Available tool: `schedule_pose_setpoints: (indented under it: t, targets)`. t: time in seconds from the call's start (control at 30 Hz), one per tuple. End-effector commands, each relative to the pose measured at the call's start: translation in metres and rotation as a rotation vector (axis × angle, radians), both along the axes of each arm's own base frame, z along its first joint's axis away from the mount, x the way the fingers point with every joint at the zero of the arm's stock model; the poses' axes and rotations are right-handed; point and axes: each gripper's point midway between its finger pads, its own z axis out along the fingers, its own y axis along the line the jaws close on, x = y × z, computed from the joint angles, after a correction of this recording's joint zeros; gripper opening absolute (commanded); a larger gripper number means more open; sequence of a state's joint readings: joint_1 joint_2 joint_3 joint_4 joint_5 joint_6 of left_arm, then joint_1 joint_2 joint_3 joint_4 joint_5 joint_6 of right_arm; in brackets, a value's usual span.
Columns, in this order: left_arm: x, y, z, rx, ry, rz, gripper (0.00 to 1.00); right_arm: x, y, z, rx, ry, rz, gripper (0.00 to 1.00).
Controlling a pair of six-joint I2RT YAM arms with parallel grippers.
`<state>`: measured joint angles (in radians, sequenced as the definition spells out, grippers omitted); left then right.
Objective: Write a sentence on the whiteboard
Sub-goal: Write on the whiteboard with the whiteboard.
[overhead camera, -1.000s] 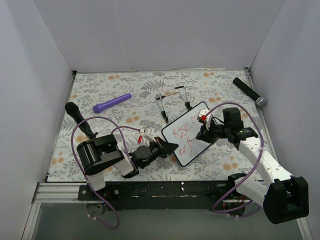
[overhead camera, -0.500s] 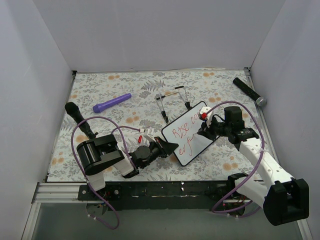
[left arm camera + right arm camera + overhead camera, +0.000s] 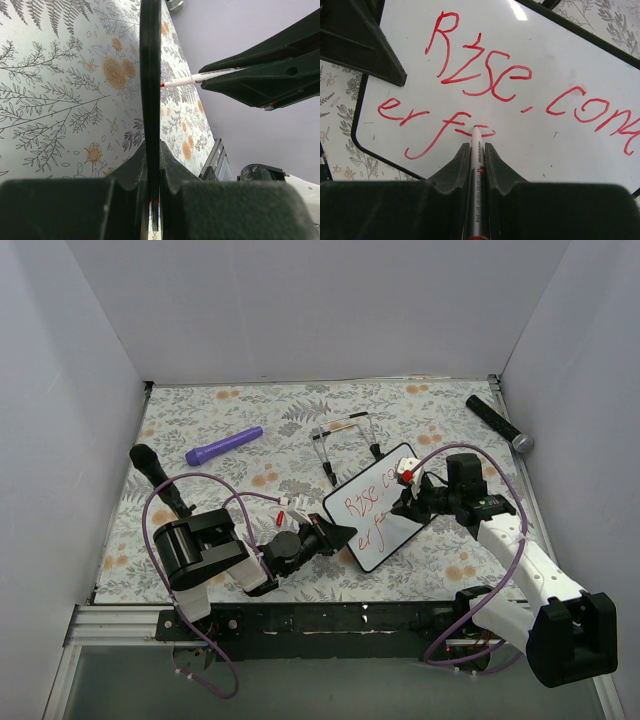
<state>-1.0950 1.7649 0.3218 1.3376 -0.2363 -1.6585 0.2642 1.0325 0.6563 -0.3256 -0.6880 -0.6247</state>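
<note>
whiteboard [image 3: 385, 505] sits right of the middle of the table [image 3: 200, 410], nearer the near edge than the far one. it is turned so its long sides run diagonally, with its written face up and toward the right arm.

at the table's left edge lies a black handle-shaped tool [image 3: 158, 478]. toward the far left corner a purple cylinder [image 3: 223, 446] lies at a slant, well apart from the board.

next comes the left gripper [image 3: 345, 534], clenched on the whiteboard's lower left rim. the left wrist view shows the board edge-on, its thin black rim pinched between the 2 fingers. whether the board's underside touches the table cannot be told.

beyond the board, toward the far edge, a thin black wire stand [image 3: 345, 435] sits on the flowered table cover.

the sentence [image 3: 485, 75] runs in red across the board in 2 slanted lines. the upper one reads "rise. con", with further letters cut off at the frame's edge. the lower one reads "er f", followed by a small unfinished stroke.

the right gripper [image 3: 477, 150] is closed tight around a slim marker [image 3: 476, 137]. the marker's tip touches the board at that small stroke just after the "f", and in the top view its red end is hidden in the gripper.

in the far right corner of the table a black stick [image 3: 498, 423] with a grey tip lies near the wall.
</note>
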Motion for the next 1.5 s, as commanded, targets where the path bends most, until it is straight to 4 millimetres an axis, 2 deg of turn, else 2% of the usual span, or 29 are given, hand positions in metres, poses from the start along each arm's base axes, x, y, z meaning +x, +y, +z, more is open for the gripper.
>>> schedule_pose_setpoints:
  t: [0.0,0.2,0.4,0.93,1.17,1.27,1.47]
  targets:
    - [-0.007,-0.003,0.055,-0.163,-0.134,-0.035,0.0,-0.013,0.003,-0.008,-0.018,0.05,0.065,0.01]
    - [-0.007,-0.002,0.056,-0.164,-0.139,-0.03,0.0,-0.021,-0.001,-0.015,-0.048,0.085,0.078,0.01]
    - [-0.007,0.0,0.057,-0.161,-0.142,-0.025,0.0,-0.021,-0.005,-0.02,-0.073,0.102,0.063,0.01]
    - [-0.008,0.0,0.057,-0.165,-0.141,-0.032,0.0,0.0,-0.02,-0.02,-0.129,0.054,-0.057,0.01]
    - [-0.008,0.001,0.055,-0.163,-0.14,-0.03,0.0,0.012,-0.025,-0.003,-0.107,-0.022,-0.111,0.01]
    - [-0.008,0.0,0.056,-0.166,-0.142,-0.032,0.0,0.0,-0.015,0.011,-0.034,-0.039,-0.035,0.01]
    - [-0.008,0.0,0.056,-0.166,-0.142,-0.031,0.0,-0.001,-0.017,0.025,0.014,-0.09,-0.033,0.01]
